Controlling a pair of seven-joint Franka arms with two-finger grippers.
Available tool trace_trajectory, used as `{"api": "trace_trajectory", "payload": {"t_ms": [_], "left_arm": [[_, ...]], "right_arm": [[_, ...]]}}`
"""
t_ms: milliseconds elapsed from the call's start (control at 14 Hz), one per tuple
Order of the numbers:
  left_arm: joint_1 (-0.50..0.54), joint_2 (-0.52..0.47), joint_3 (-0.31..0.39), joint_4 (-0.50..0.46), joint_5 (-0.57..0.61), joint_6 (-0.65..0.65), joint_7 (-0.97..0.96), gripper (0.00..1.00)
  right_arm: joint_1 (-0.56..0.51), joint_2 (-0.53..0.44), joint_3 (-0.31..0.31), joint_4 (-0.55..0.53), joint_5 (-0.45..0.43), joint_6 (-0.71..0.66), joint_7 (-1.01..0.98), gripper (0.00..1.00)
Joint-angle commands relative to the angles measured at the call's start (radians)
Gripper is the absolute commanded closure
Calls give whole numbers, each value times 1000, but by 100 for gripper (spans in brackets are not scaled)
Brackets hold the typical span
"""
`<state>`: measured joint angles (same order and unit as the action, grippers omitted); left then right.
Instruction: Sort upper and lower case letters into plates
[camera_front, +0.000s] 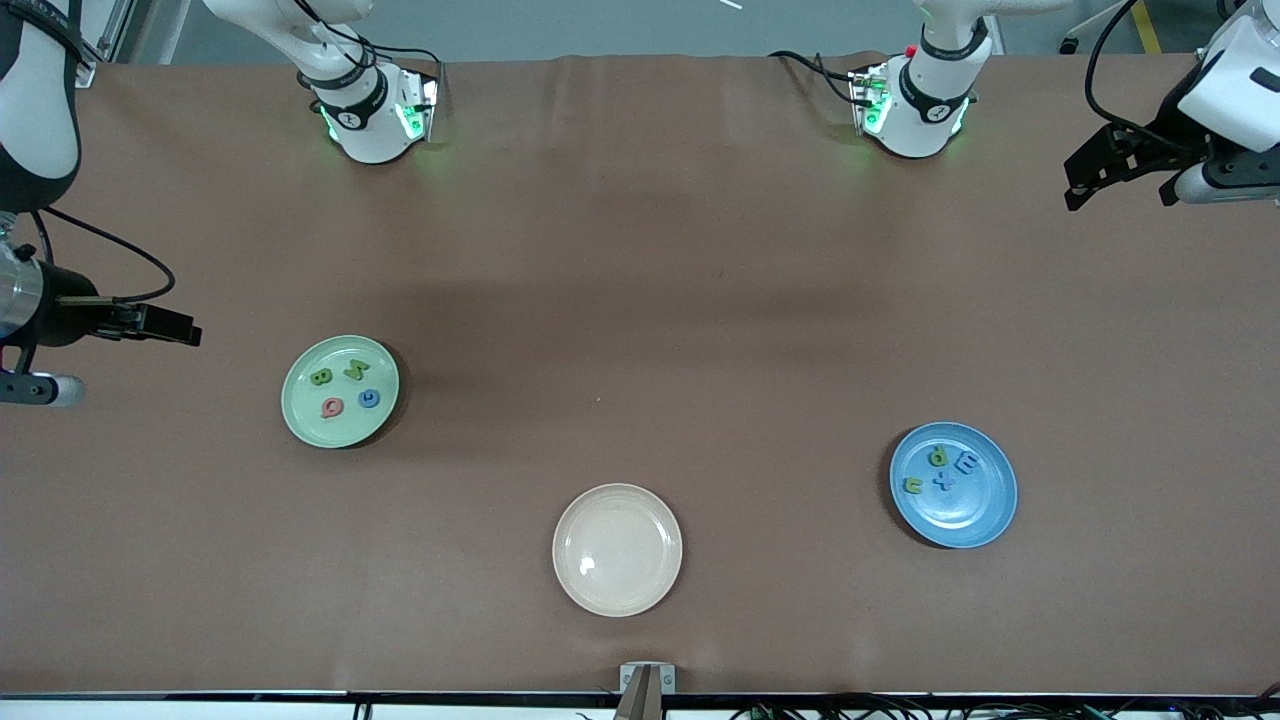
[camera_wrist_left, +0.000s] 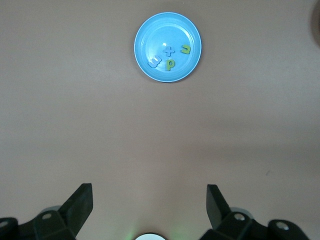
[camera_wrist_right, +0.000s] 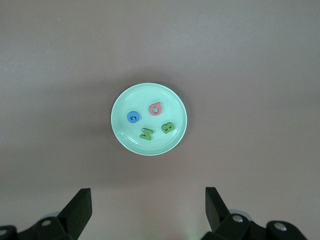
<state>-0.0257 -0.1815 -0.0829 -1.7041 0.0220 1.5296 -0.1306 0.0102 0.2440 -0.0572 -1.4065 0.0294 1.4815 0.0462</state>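
Left gripper (camera_front: 1120, 180): jaws spread, empty, raised over the left arm's end of the table. Right gripper (camera_front: 165, 325): jaws spread, empty, at the right arm's end. Green plate (camera_front: 300, 415): four letters (camera_front: 345, 388). Blue plate (camera_front: 975, 515): four letters (camera_front: 942, 470). Cream plate (camera_front: 617, 590), nearest the camera, between them.

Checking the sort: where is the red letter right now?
The red letter lies in the mint green plate toward the right arm's end of the table, beside the blue letter and nearer the front camera than the two green letters.
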Motion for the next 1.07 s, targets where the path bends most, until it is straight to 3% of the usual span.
{"api": "trace_trajectory", "payload": {"t_ms": [0,570,784,998], "left_arm": [[1,-6,5,-5,16,11,22,0],[0,-6,5,-2,18,34,22,0],[0,-6,5,-2,21,37,22,0],[0,-6,5,-3,21,44,22,0]], "right_arm": [[-16,-9,13,-8,-23,2,-9,0],[-49,-11,19,46,-16,-15,-6,0],[-55,-11,13,47,59,-151,32,0],[-50,-34,16,57,75,-173,21,0]]}}
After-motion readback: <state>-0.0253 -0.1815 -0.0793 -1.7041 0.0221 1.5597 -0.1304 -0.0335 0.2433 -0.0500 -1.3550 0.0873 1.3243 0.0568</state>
